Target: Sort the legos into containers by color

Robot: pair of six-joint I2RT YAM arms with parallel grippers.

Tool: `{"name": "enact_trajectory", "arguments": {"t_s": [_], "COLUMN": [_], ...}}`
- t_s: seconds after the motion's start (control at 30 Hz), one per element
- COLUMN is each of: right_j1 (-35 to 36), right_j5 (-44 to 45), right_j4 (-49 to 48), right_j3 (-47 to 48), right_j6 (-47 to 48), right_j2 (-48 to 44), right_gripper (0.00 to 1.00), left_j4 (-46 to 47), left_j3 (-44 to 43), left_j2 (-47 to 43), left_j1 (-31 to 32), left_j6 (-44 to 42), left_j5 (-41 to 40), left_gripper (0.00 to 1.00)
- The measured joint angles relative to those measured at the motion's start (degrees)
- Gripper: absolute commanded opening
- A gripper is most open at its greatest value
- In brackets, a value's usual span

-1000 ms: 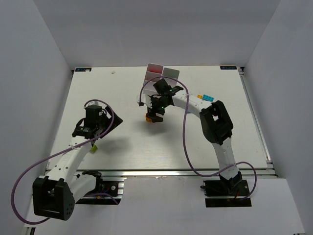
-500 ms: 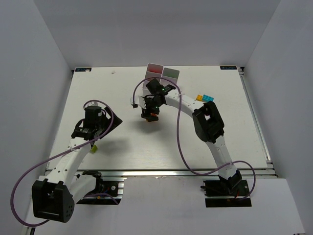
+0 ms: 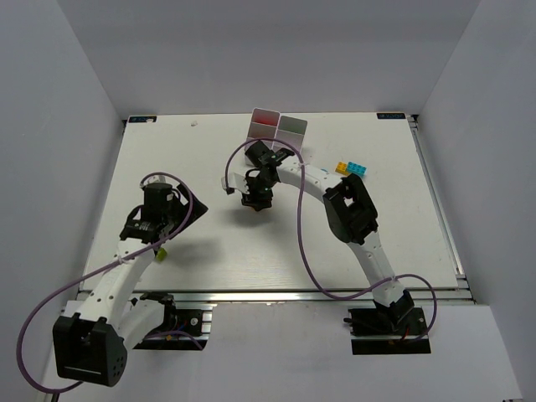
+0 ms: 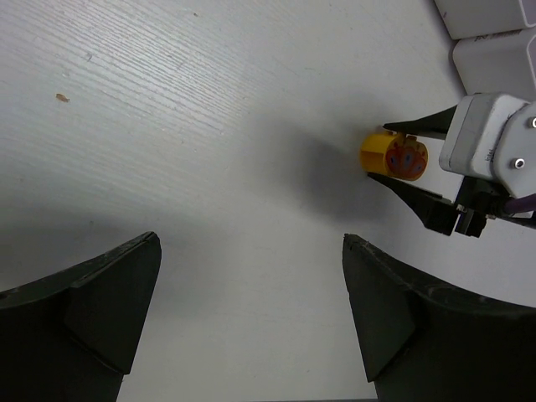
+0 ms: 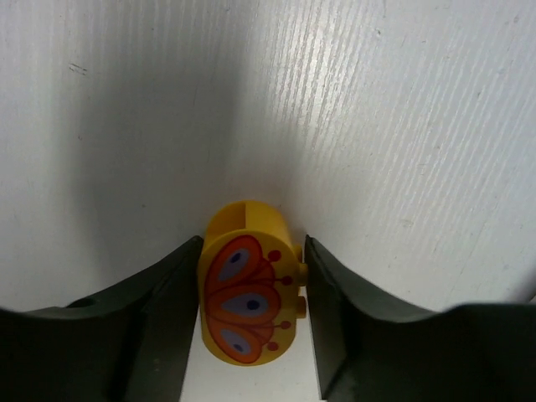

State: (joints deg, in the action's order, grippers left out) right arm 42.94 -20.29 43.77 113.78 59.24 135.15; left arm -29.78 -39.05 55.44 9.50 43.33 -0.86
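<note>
Lego [image 5: 249, 306] sits inside right pincer [image 5: 252, 247], before containers [image 3: 279, 126].

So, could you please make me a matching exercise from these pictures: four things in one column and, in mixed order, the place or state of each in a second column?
Things:
1. yellow printed brick
2. cyan brick
3. left tool
4. containers

Places or states:
A. at the far edge of the table
B. open, nothing between its fingers
C. between the fingers of the right tool
D. lying free on the table, to the right

Pairs: 1-C, 2-D, 3-B, 4-A.
</note>
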Motion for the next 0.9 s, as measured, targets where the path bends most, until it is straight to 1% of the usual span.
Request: {"name": "enact_trajectory", "arguments": {"t_s": [0.1, 0.13, 0.17, 0.2, 0.3, 0.33, 0.37, 0.47, 0.57, 0.67, 0.8, 0.9], "right_j1": [0.0, 0.0, 0.0, 0.0, -0.09, -0.24, -0.55, -1.46, -4.44, -9.35, -15.41, -18.21], "right_j5": [-0.09, -0.31, -0.5, -0.79, -1.31, -1.6, -2.16, -3.21, -3.91, -4.39, -3.89, -3.87], "right_j4": [-0.2, -0.28, -0.46, -0.79, -2.91, -4.04, -5.38, -12.83, -22.16, -31.5, -43.63, -50.75], "right_j3": [0.0, 0.0, -0.09, -0.37, -2.67, -4.42, -6.23, -13.73, -19.85, -21.84, -22.47, -24.26], "right_j6": [-0.07, -0.07, -0.13, -0.17, -0.61, -1.01, -2.12, -7.69, -14.6, -21.68, -29.09, -33.31], "right_j2": [0.0, 0.0, 0.0, -0.13, -1.49, -2.6, -3.91, -10.25, -17.35, -22.25, -24.5, -24.5], "right_gripper": [0.4, 0.33, 0.31, 0.26, 0.18, 0.03, 0.0, 0.0, 0.0, 0.0, 0.0, 0.0], "left_j4": [-0.33, -0.35, -0.37, -0.37, -0.39, -0.39, -0.39, -0.31, 0.0, 0.2, 1.11, 1.75], "left_j3": [0.0, 0.0, 0.0, 0.0, 0.0, 0.0, 0.02, 0.22, 0.83, 1.31, 1.33, 1.36], "left_j2": [-0.7, -0.94, -1.18, -1.38, -1.77, -1.86, -1.9, -2.1, -2.23, -2.21, -1.66, -0.98], "left_j1": [0.0, 0.0, 0.0, 0.0, 0.0, 0.0, 0.0, 0.0, 0.0, 0.0, 0.0, 0.0], "left_j6": [0.02, 0.02, 0.02, 0.02, 0.11, 0.15, 0.17, 0.24, 0.46, 0.66, 0.68, 0.68], "left_j5": [-0.11, -0.13, -0.15, -0.17, -0.2, -0.17, -0.2, -0.17, -0.07, 0.07, 0.17, 0.74], "left_gripper": [0.98, 0.98, 0.98, 0.98, 0.98, 0.98, 0.98, 0.98, 0.98, 0.98, 0.98, 0.98]}}
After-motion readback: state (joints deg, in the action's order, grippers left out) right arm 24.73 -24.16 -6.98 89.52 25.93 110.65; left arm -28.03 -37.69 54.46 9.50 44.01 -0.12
